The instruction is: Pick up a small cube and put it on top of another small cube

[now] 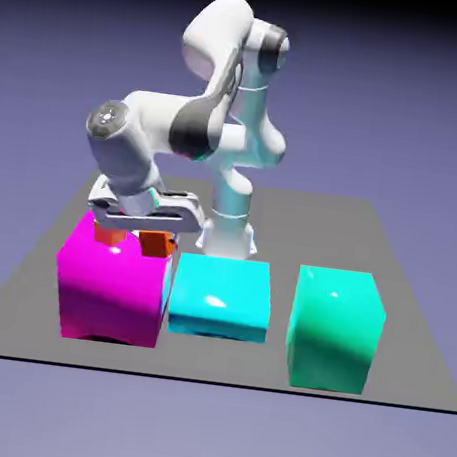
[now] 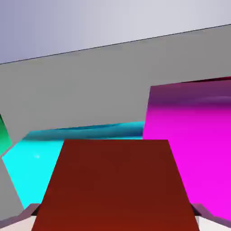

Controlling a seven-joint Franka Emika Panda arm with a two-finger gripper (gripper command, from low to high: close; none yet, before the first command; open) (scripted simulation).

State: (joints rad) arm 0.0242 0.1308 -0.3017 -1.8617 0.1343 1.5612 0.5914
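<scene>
A small cube (image 2: pixel 113 185) with dark red-orange faces fills the lower middle of the hand view. My gripper (image 2: pixel 115 212) is shut on it, and grey fingertips (image 2: pixel 29 211) show at its lower corners. In the exterior view my gripper (image 1: pixel 144 228) hangs low over the big magenta block (image 1: pixel 109 288). Two orange pieces show under it: one small cube (image 1: pixel 157 244) beside the block's far right corner and another orange cube (image 1: pixel 111 232) over the block's top. That view does not show which one sits between the fingers.
A big cyan block (image 1: pixel 219 297) lies right of the magenta one, close to the held cube. A taller teal block (image 1: pixel 333 328) stands farther to the exterior view's right. The grey table (image 1: pixel 402 324) ends just in front of the blocks.
</scene>
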